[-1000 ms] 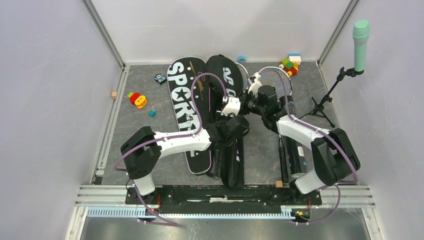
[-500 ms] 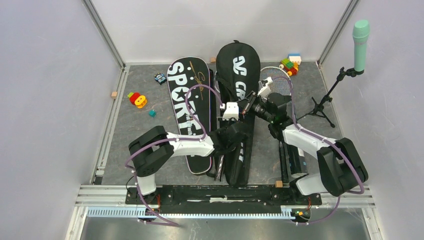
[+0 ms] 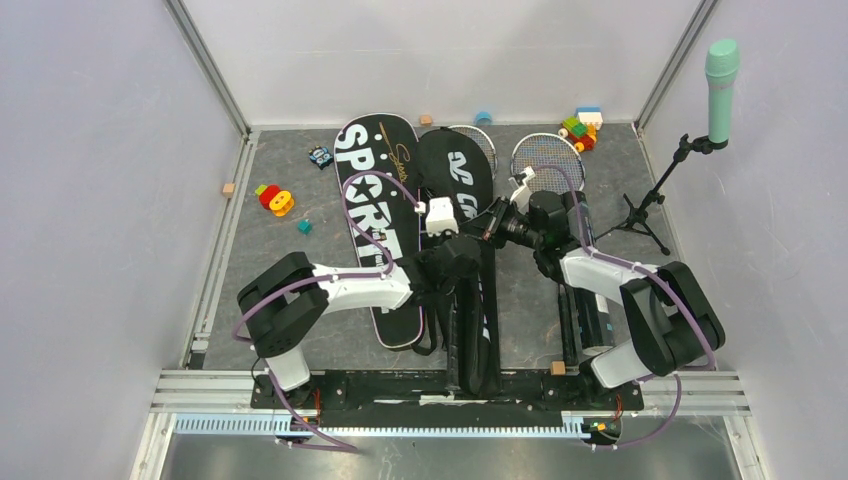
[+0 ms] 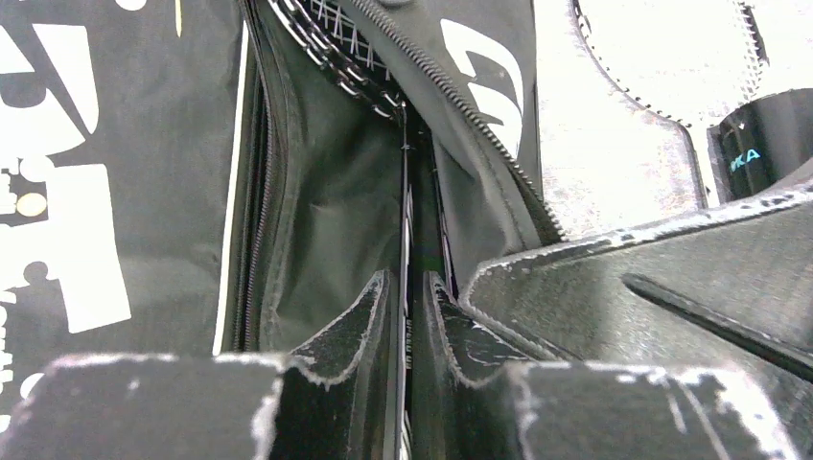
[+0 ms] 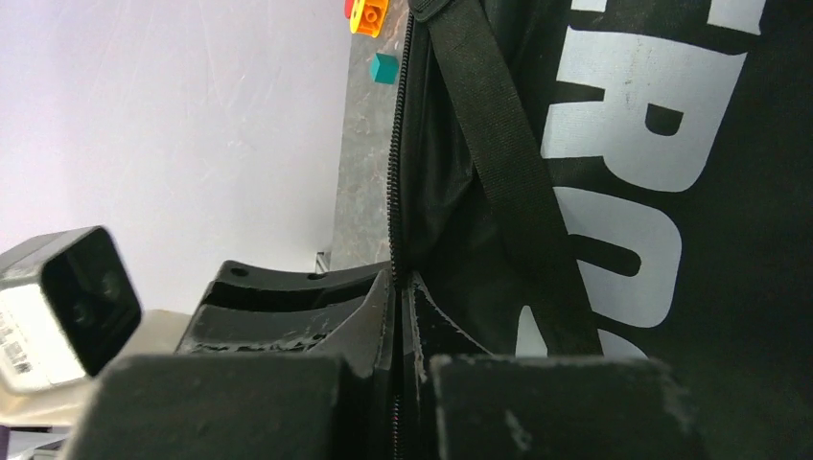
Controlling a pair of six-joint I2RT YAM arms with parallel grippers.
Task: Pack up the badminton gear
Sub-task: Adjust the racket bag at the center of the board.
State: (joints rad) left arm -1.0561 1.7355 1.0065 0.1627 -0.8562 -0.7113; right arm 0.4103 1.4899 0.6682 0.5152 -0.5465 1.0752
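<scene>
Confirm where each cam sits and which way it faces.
Top external: above and behind, looking down at the table; left arm and right arm show.
Left wrist: aimed into the open CROSSWAY bag; left gripper straddles a racket shaft.
Right wrist: aimed along that bag's zipper; right gripper pinches it.
Shared: both wrists see the CROSSWAY bag.

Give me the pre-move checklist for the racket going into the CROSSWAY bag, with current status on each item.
1. Racket lying in the open CROSSWAY bag: ok.
2. Right gripper shut on the bag's zipper edge: ok.
3. Left gripper grip on the racket's shaft: cannot tell; the fingers stand slightly apart with the shaft between.
4. Bag zipped: not ok, open.
5. Second racket packed: not ok, it lies outside, beside the black tube.
</scene>
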